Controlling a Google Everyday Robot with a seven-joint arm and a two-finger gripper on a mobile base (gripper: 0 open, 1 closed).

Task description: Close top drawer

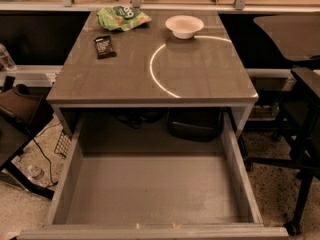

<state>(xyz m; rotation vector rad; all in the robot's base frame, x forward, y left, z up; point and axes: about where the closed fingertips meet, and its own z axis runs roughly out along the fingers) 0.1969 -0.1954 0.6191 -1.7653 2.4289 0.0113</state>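
Note:
The top drawer (150, 189) is pulled far out from under the grey cabinet top (150, 79). I look down into its deep, mostly empty grey box interior. Its front edge (150, 231) runs along the bottom of the view; the front panel and handle are hidden below the frame. The gripper is not in view.
On the cabinet top lie a white bowl (184, 26), a green snack bag (122, 17) and a dark bar wrapper (104, 46). Dark chairs (300, 134) stand at the right, a brown bag (20, 109) and cables (45, 154) at the left. A black bag (195, 124) sits under the top in the back of the drawer.

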